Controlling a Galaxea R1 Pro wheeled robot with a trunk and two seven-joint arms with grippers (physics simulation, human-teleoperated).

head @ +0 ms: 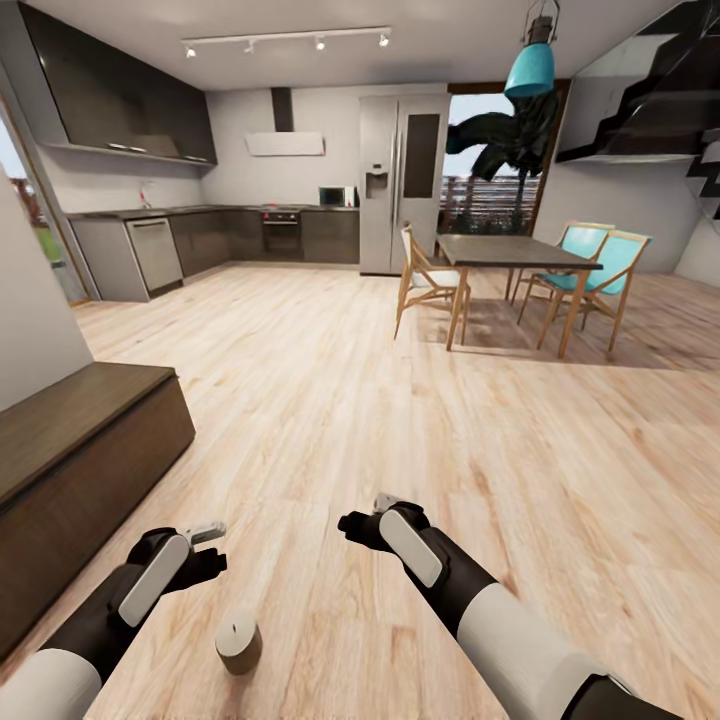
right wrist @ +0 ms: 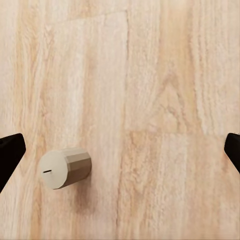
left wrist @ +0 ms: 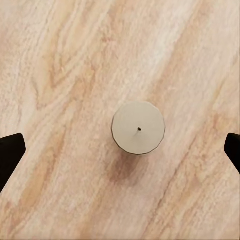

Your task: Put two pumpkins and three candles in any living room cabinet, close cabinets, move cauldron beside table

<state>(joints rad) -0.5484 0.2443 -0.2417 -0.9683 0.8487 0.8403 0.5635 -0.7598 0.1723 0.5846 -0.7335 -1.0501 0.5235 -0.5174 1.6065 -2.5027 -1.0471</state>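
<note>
1. One wide wooden floor (head: 330, 400) carries everything here; the dining table (head: 510, 252) and kitchen stand well away at the far end.
2. The cabinet (head: 80, 450), long and dark brown, sits against the wall on the robot's left, its fronts apparently closed.
3. The left claw (head: 205, 545) hangs above the floor, spread wide and holding nothing, seemingly lined up for a straight-down grasp.
4. The right claw (head: 360, 520) hovers alongside, equally wide and unloaded.
5. The candle (left wrist: 138, 128) stands upright on the floor, centred between the left fingers (left wrist: 10, 155).
</note>
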